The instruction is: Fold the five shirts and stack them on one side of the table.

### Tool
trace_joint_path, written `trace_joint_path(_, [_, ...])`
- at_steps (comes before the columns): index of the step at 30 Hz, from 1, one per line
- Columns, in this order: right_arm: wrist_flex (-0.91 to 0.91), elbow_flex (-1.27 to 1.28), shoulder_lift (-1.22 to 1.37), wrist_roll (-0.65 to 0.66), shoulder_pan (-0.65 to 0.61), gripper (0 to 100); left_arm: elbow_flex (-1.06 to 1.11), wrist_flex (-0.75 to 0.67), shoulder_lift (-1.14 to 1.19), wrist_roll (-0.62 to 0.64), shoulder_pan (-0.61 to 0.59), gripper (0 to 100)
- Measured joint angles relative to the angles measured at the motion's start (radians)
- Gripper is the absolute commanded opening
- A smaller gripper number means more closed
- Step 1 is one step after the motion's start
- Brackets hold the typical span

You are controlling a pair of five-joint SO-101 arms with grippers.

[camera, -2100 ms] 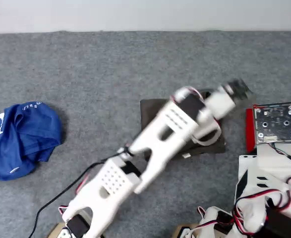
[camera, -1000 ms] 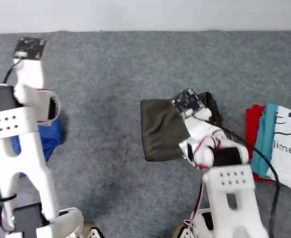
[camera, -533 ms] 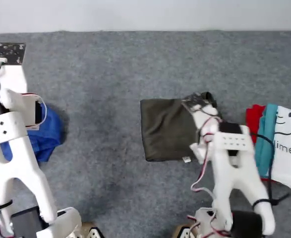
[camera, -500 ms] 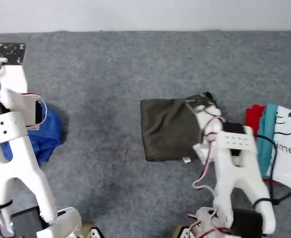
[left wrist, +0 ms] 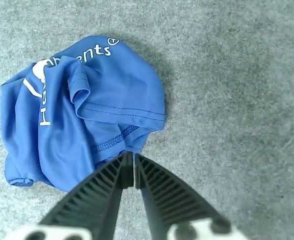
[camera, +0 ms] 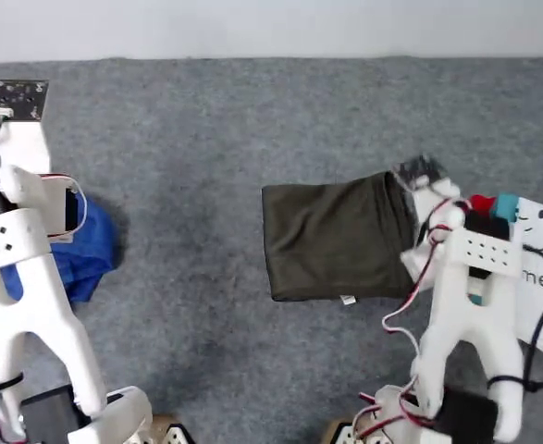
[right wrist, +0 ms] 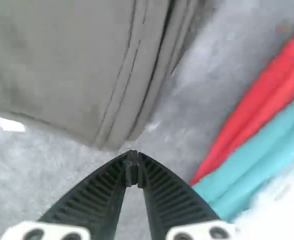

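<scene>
1. Grey, felt-like table cover [camera: 206, 139] runs across the high view, with a pale wall strip [camera: 271, 28] along the top edge.
2. Olive shirt [camera: 336, 240] lies folded flat, centre-right in the high view. The stack [camera: 539, 268] sits at the right edge, with red [right wrist: 257, 95], teal [right wrist: 267, 160] and white layers. Blue shirt [left wrist: 86, 100] is crumpled and unfolded at the left edge.
3. Right gripper [right wrist: 132, 172]: fingers pressed together and holding nothing, over bare cover between the olive shirt's layered edge and the stack.
4. Left gripper [left wrist: 129, 170]: fingers also closed, with the tips well above the blue shirt's edge. No cloth is visibly pinched.
5. Step in hand (my reading): move the folded olive shirt onto the stack.
6. To do it well:
   - Open the right fingers wide before descending.
   - Bite the thick folded edge through all layers, since catching only the top ply would peel the fold open.
   - Lift low and carry it sideways without dragging; the rough cover will likely grab the fabric.
   - Set it down square on the stack and release only when it lies flat.
7. The stack looks slightly splayed, so press lightly when placing.
8. Surface: matte, uniform and high-friction by appearance. Both arm bases [camera: 114, 416] stand at the bottom edge of the high view.
</scene>
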Motion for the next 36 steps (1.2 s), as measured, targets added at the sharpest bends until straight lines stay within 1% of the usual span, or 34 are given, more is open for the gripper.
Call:
trace_joint_path(3, [-0.035,-0.057,-0.020,-0.020,-0.086,1.5,0.000,0.000,0.000,0.000,0.000,2])
trace_joint_path(6, [-0.150,-0.066,-0.011,-0.026,-0.169,1.5,0.000,0.000,0.000,0.000,0.000,2])
trace_joint_path(8, [-0.238,-0.074,0.041,-0.028,-0.201,1.5,0.000,0.000,0.000,-0.003,0.000,2])
trace_joint_path(12, [-0.384,-0.106,0.193,-0.028,-0.212,1.5,0.000,0.000,0.000,-0.003,0.000,2])
trace_joint_path(16, [-0.440,-0.186,0.368,-0.028,-0.212,1.5,0.000,0.000,0.000,-0.003,0.000,2])
trace_joint_path(20, [-0.451,-0.282,0.526,-0.028,-0.193,1.5,0.000,0.000,0.000,-0.003,0.000,2])
trace_joint_path(24, [-0.451,-0.359,0.663,-0.028,-0.103,1.3,0.000,0.000,0.000,-0.003,0.000,2])
trace_joint_path(28, [-0.427,-0.414,0.686,-0.031,-0.049,1.1,0.000,0.000,0.000,-0.003,0.000,2])
trace_joint_path(31, [-0.354,-0.471,0.686,-0.048,-0.051,1.1,0.000,0.000,0.000,-0.003,0.000,2])
trace_joint_path(36, [-0.167,-0.560,0.663,-0.166,-0.104,1.4,0.000,0.000,0.000,-0.003,0.000,2])
